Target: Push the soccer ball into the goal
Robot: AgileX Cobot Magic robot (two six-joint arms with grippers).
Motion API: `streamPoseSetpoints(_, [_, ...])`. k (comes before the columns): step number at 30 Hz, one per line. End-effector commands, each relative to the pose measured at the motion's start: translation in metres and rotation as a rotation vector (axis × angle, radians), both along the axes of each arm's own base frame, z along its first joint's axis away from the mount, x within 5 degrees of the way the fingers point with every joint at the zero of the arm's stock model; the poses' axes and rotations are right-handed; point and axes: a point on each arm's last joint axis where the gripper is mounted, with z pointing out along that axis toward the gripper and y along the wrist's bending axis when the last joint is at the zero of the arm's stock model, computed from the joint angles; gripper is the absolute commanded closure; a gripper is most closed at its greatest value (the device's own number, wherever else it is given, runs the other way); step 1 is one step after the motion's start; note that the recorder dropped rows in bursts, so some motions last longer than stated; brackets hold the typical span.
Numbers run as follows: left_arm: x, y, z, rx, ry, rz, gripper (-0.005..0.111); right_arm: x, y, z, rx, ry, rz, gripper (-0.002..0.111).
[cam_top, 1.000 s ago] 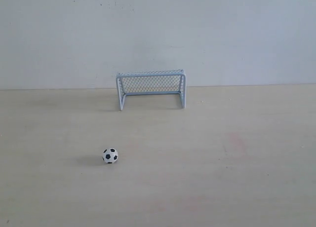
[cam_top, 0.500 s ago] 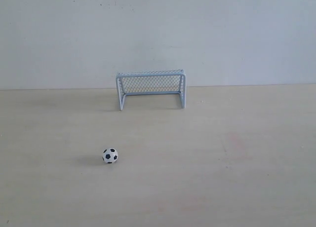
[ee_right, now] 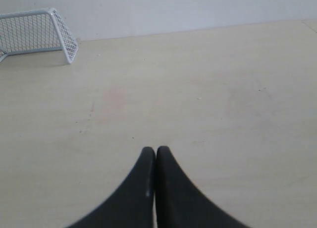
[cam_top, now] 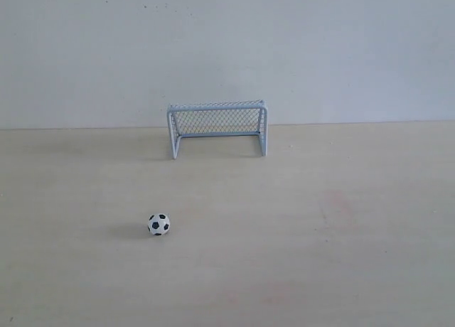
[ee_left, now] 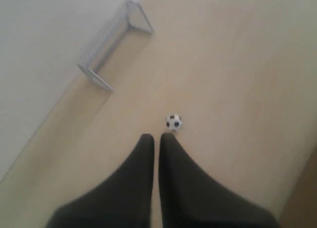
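The small black-and-white soccer ball rests on the pale wooden table, left of centre and well in front of the goal, a blue-grey frame with wire mesh against the back wall. Neither arm shows in the exterior view. In the left wrist view my left gripper is shut with nothing in it, and the soccer ball lies well below and beyond its tips; the goal stands farther off. My right gripper is shut and empty above bare table, with a corner of the goal far away.
A plain white wall rises right behind the goal. The table is light wood with faint reddish smudges. In the left wrist view the table's edge shows close to the gripper.
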Motion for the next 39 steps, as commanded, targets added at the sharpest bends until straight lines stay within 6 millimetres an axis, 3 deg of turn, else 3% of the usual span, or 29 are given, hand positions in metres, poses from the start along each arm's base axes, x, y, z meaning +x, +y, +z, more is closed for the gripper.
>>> streamPoseSetpoints(1, [0.043, 0.000, -0.028, 0.305, 0.082, -0.263, 0.102, 0.000, 0.000, 0.001, -0.004, -0.011, -0.003, 0.109])
streamPoseSetpoints(4, [0.073, 0.000, -0.055, 0.417, 0.145, -0.385, 0.102, 0.000, 0.000, 0.001, -0.004, -0.011, -0.003, 0.109])
streamPoseSetpoints(8, [0.113, 0.008, -0.099, 0.571, 0.255, -0.406, 0.102, 0.000, 0.000, 0.001, -0.004, -0.011, -0.003, 0.109])
streamPoseSetpoints(14, [0.154, 0.005, -0.162, 0.658, 0.269, -0.571, 0.102, 0.000, 0.000, 0.001, -0.004, -0.011, -0.003, 0.109])
streamPoseSetpoints(20, [0.168, -0.013, -0.213, 0.569, 0.403, -0.644, 0.102, 0.000, 0.000, 0.001, -0.004, -0.011, -0.003, 0.109])
streamPoseSetpoints(25, [0.172, -0.030, -0.251, 0.735, 0.472, -0.749, 0.102, 0.000, 0.000, 0.001, -0.004, -0.011, -0.003, 0.109])
streamPoseSetpoints(28, [0.173, -0.043, -0.263, 0.748, 0.466, -0.783, 0.102, 0.000, 0.000, 0.001, -0.004, -0.011, -0.003, 0.109])
streamPoseSetpoints(33, [0.172, -0.063, -0.264, 0.707, 0.410, -0.811, 0.102, 0.000, 0.000, 0.001, -0.004, -0.011, -0.003, 0.109])
streamPoseSetpoints(39, [0.175, -0.070, -0.269, 0.635, 0.386, -0.764, 0.102, 0.000, 0.000, 0.001, -0.004, -0.011, -0.003, 0.109])
